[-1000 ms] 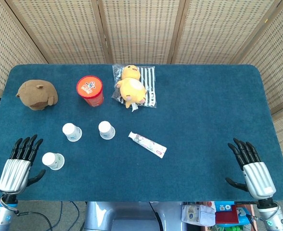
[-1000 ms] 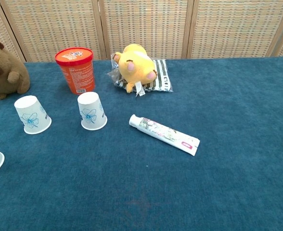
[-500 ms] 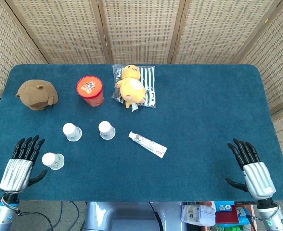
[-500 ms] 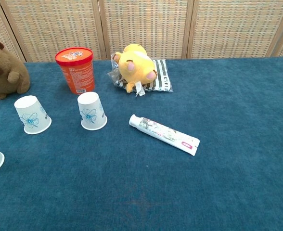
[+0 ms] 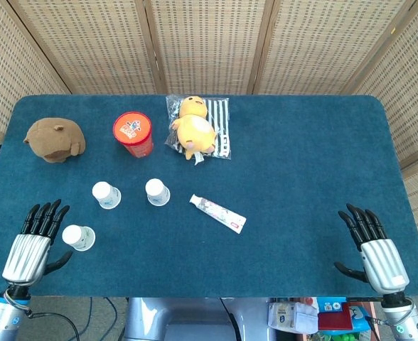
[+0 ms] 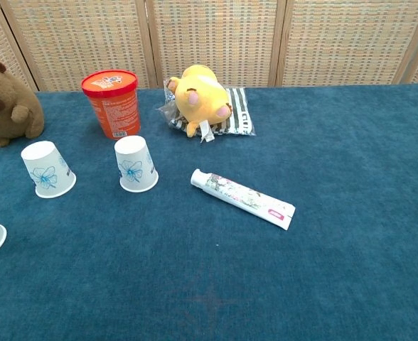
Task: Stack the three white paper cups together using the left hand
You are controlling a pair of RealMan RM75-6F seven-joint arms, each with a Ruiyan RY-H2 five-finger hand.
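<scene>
**Pre-grasp: left hand beside nearest cup**

Presently the left hand [image 5: 30,245] hovers above the table, fingers apart, holding nothing. The nearest inverted white paper cup [image 5: 77,237] stands just beside its fingertips; two more inverted white paper cups [image 5: 106,195] [image 5: 157,192] stand beyond, separate, unstacked. The right hand [image 5: 376,252] hovers spread and unladen.

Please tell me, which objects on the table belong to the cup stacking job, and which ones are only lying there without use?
Belong to the job:
near-left paper cup
middle paper cup
right paper cup
left hand, open, beside the near-left cup

Only lying there:
brown plush
orange tub
yellow plush on a striped packet
toothpaste tube
</scene>
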